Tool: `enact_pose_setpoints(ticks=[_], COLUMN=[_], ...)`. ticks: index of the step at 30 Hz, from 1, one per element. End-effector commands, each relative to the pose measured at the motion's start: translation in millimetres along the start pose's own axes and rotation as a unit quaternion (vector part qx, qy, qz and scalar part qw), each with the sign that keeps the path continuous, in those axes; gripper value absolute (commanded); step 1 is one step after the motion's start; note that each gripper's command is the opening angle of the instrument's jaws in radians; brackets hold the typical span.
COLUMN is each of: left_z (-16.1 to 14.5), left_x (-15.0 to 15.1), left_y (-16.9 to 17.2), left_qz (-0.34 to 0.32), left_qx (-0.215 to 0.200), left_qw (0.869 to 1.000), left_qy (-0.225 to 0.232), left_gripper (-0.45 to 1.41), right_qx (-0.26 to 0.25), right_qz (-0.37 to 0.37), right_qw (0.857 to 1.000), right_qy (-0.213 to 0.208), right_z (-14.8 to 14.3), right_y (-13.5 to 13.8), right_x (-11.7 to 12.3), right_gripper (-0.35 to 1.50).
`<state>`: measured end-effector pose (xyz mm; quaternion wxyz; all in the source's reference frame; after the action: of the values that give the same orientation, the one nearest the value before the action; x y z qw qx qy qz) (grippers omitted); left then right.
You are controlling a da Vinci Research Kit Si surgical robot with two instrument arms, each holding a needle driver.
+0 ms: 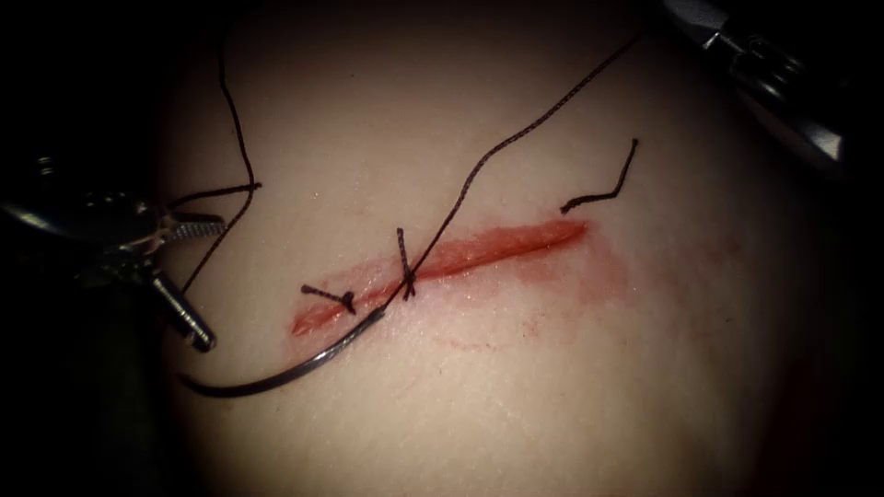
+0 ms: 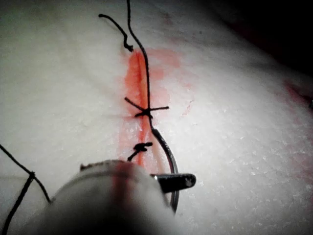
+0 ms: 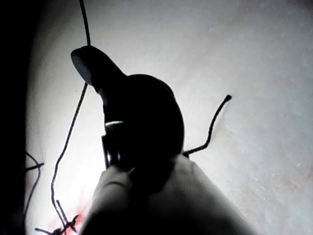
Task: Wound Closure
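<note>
- Left hand [image 1: 189,276] sits at the left edge of the tissue [image 1: 571,387], jaws spread wide apart and holding nothing; one ribbed jaw points right, the other angles down toward the near side.
- Needle [image 1: 285,373] lies flat on the tissue surface, just near of the cut's left end, free of both hands; its curve sweeps from below the left hand up toward the middle stitch [image 1: 405,264].
- In the left wrist view the needle [image 2: 168,161] lies beside the cut [image 2: 136,78], not in the tissue.
- Thread [image 1: 516,138] runs from the middle stitch up and right toward the right hand [image 1: 764,64] at the far right corner; whether that hand's jaws are open or closed, I cannot tell.
- A second knotted stitch [image 1: 345,299] sits toward the cut's left end.
- A cut end of thread [image 1: 603,189] lies loose just far of the cut's right end.
- Another strand [image 1: 235,120] trails down the far left, crossing just beside the left hand's ribbed jaw.
- Red fluid [image 1: 608,276] stains the tissue around the cut [image 1: 497,248].
</note>
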<state>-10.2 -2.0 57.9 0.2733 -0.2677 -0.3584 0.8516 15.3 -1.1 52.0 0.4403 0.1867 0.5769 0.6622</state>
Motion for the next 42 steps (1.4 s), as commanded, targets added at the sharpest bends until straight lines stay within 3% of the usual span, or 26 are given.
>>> enact_pose_setpoints(ticks=[1, 7, 9, 11, 15, 16, 18, 20, 23, 24, 25, 26, 29, 32, 33, 37, 38, 42], left_z=[1.1, 3.1, 3.6, 4.8, 5.9, 6.6, 7.5, 8.3, 9.1, 9.1, 8.9, 8.5, 8.0, 7.0, 6.8, 5.3, 4.4, 3.2], left_x=[0.0, -0.8, -1.0, -0.7, -0.2, -0.3, -0.6, -0.7, -0.7, -1.0, -1.1, -1.1, -0.9, -0.4, -0.4, -1.0, -0.8, 0.6], left_y=[0.0, 1.4, 2.0, 3.1, 4.1, 4.9, 5.5, 5.6, 5.1, 4.9, 4.7, 4.4, 3.9, 3.3, 3.4, 5.8, 7.6, 8.9], left_qz=[0.001, 0.030, 0.047, 0.058, 0.090, 0.092, 0.096, 0.099, 0.101, 0.063, 0.046, 0.025, 0.010, 0.013, 0.011, -0.002, -0.017, -0.027], left_qx=[0.005, 0.010, 0.011, 0.028, 0.030, 0.025, 0.024, 0.026, 0.027, 0.029, 0.031, 0.037, 0.041, 0.043, 0.046, 0.026, 0.016, 0.004], left_qw=[1.000, 0.999, 0.997, 0.995, 0.991, 0.990, 0.989, 0.989, 0.988, 0.990, 0.991, 0.990, 0.990, 0.989, 0.990, 0.990, 0.989, 0.990], left_qy=[-0.010, -0.041, -0.052, -0.081, -0.099, -0.104, -0.109, -0.111, -0.115, -0.119, -0.121, -0.131, -0.138, -0.138, -0.135, -0.139, -0.144, -0.140], left_gripper=[1.23, 1.21, 1.15, 0.96, 0.91, 0.64, 0.32, 0.29, -0.06, -0.20, -0.18, -0.30, -0.45, -0.45, -0.21, -0.03, 0.17, 0.27], right_qx=[0.001, 0.002, 0.001, 0.001, 0.001, 0.001, 0.001, 0.001, 0.001, 0.001, 0.001, 0.001, 0.001, 0.001, 0.001, 0.001, 0.002, 0.002], right_qz=[0.001, 0.003, 0.003, 0.004, 0.004, 0.004, 0.004, 0.004, 0.004, 0.004, 0.004, 0.004, 0.004, 0.004, 0.004, 0.004, 0.003, 0.003], right_qw=[1.000, 1.000, 1.000, 1.000, 1.000, 1.000, 1.000, 1.000, 1.000, 1.000, 1.000, 1.000, 1.000, 1.000, 1.000, 1.000, 1.000, 1.000], right_qy=[0.001, 0.003, 0.003, 0.003, 0.003, 0.003, 0.003, 0.003, 0.003, 0.003, 0.003, 0.003, 0.003, 0.003, 0.003, 0.003, 0.003, 0.003], right_z=[0.8, 0.9, 0.9, 0.9, 0.9, 0.9, 0.9, 0.9, 0.9, 0.9, 0.9, 0.9, 0.9, 0.8, 0.8, 0.7, 0.7, 0.7], right_y=[-0.1, -0.4, -0.4, -0.5, -0.5, -0.5, -0.5, -0.5, -0.5, -0.6, -0.6, -0.6, -0.6, -0.6, -0.7, -0.6, -0.6, -0.5], right_x=[-0.2, -0.1, 0.0, 0.1, 0.1, 0.1, 0.1, 0.1, 0.0, 0.0, 0.0, 0.0, -0.1, -0.1, -0.1, -0.2, -0.2, -0.4], right_gripper=[-0.35, -0.35, -0.35, -0.35, -0.35, -0.35, -0.35, -0.35, -0.35, -0.35, -0.35, -0.35, -0.35, -0.35, -0.35, -0.35, -0.35, -0.35])
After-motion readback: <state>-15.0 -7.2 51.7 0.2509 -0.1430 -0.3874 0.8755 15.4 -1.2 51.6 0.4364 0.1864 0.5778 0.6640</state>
